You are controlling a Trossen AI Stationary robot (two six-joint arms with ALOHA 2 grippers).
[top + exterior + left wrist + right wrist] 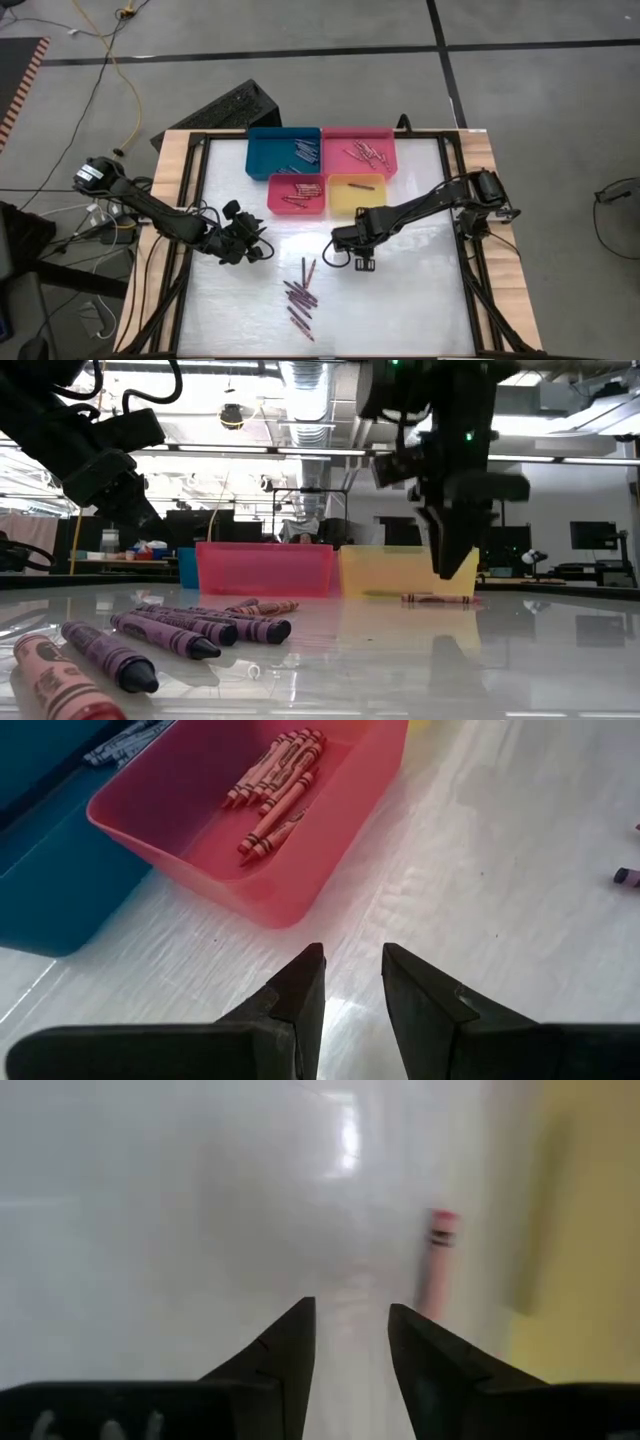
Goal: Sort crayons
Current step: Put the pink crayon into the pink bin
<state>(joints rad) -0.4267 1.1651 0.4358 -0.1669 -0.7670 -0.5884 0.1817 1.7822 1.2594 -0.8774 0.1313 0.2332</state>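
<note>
Several loose crayons, mostly purple, lie flat on the white table near its front; in the low view they show close up. One pinkish crayon lies flat on the table beside the yellow tray. My right gripper hangs open just above the table, pointing down, with that crayon off to one side of its fingers. My left gripper waits open and empty left of the loose crayons, facing the red tray.
Four trays stand at the table's far middle: blue, pink, red and yellow, each with crayons inside. A wooden frame borders the table. Bare table lies between the two grippers.
</note>
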